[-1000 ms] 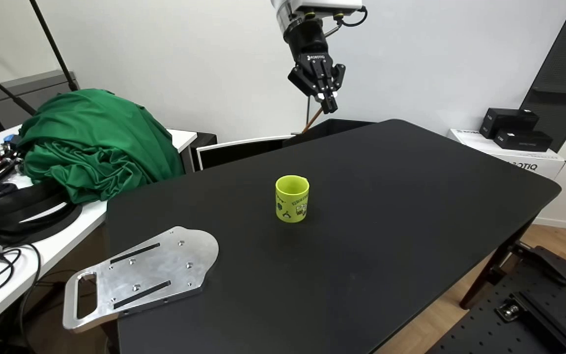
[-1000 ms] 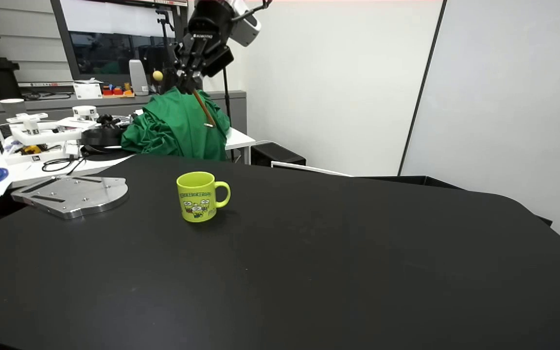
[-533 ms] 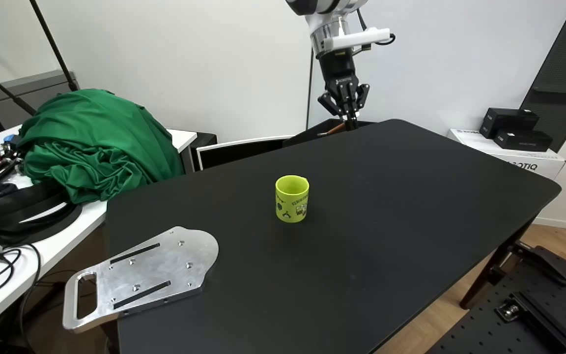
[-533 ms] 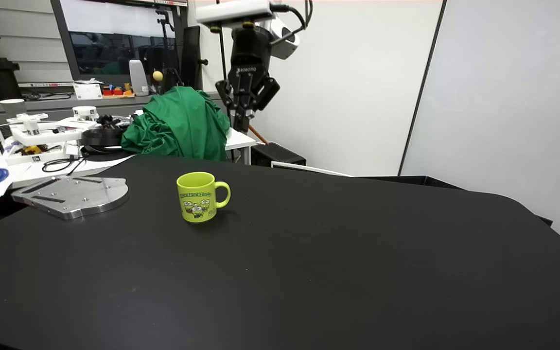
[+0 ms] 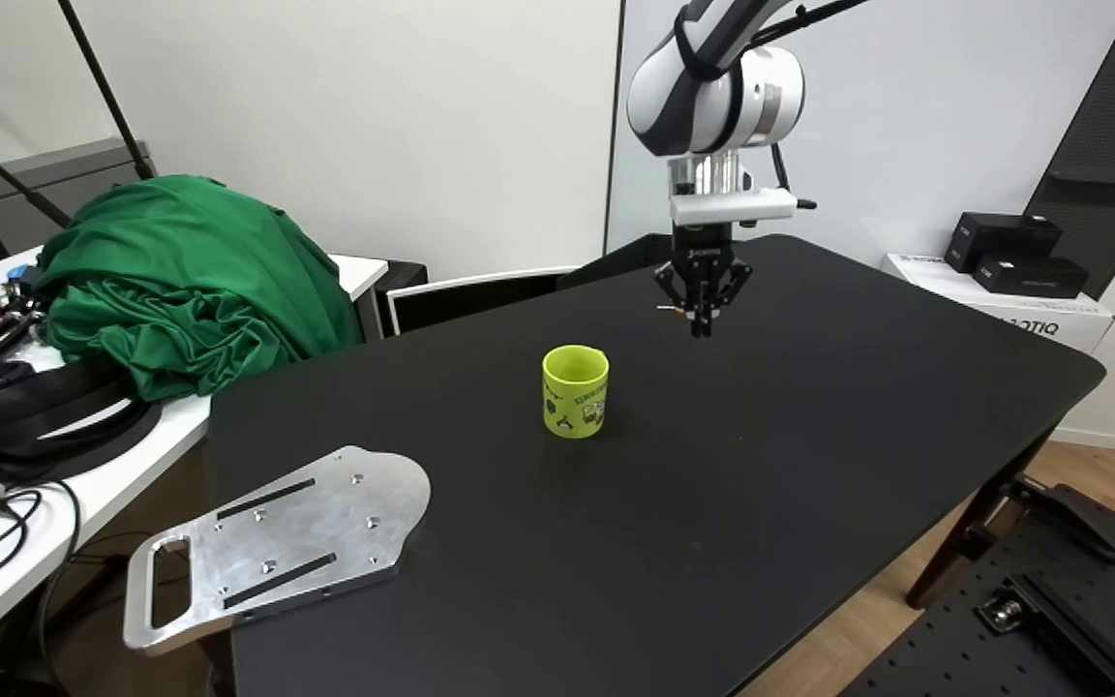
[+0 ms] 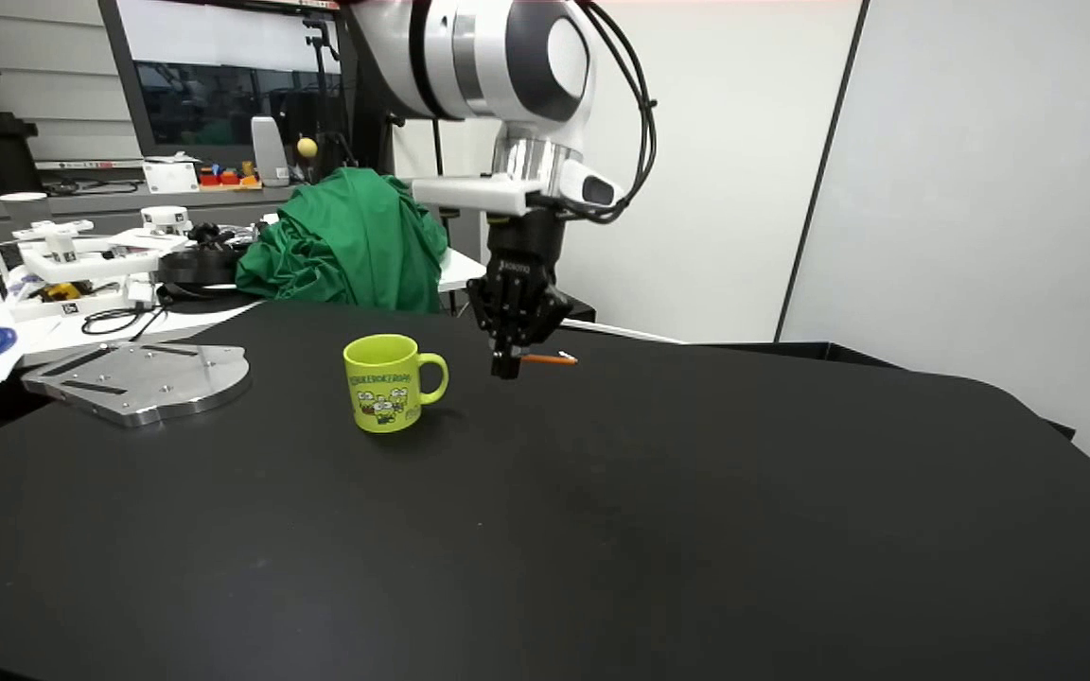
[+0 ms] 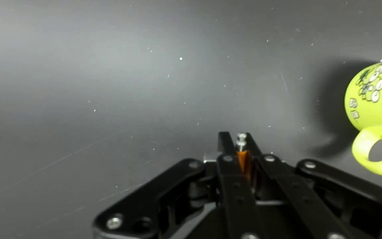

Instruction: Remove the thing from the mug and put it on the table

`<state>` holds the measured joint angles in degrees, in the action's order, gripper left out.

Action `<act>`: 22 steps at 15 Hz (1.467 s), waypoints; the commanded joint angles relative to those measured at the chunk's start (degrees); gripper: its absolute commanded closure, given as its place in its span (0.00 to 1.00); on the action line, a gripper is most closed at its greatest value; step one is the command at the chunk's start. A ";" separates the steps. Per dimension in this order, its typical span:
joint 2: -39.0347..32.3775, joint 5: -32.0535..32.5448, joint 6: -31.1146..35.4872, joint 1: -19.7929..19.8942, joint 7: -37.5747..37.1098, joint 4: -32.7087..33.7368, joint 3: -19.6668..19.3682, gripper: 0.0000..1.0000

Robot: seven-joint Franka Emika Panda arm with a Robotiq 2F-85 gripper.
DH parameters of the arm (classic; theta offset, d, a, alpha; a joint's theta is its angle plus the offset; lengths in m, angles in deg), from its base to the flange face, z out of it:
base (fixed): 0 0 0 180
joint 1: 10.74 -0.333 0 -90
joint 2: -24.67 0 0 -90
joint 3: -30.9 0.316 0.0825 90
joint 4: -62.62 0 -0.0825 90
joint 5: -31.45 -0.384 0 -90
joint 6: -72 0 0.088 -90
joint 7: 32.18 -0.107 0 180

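Our claw (image 6: 505, 367) has descended; we pinch the stick (image 6: 548, 359) crosswise, long axis near-level above the worktop (image 6: 696, 511).

The wrist view's right edge crops the mug (image 7: 375, 113); the gripper (image 7: 239, 143) partly hides the stick (image 7: 242, 158).

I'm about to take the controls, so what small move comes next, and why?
I'd probably ease the gripper down a little: it grips the orange stick, which is clear of the mug and appears to hang above the black table.
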<state>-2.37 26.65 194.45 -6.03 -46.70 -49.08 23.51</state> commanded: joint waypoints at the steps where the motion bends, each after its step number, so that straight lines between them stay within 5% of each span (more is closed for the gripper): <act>1: 0.81 -0.58 10.13 -0.89 -6.38 -6.77 -1.38 0.98; 6: -0.99 -0.24 17.26 -2.26 -10.85 -10.70 -2.57 0.98; 13: -2.53 -0.10 18.44 -3.99 -13.82 -11.80 -3.40 0.98; 14: -2.56 -0.07 17.75 -4.21 -14.45 -11.60 -3.57 0.66; 15: -2.39 -0.05 17.33 -4.21 -14.20 -11.51 -3.57 0.65; 22: -0.61 1.13 9.78 -5.44 -16.55 -9.46 -4.98 0.19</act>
<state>-4.84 27.10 208.51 -10.98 -61.17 -59.51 18.92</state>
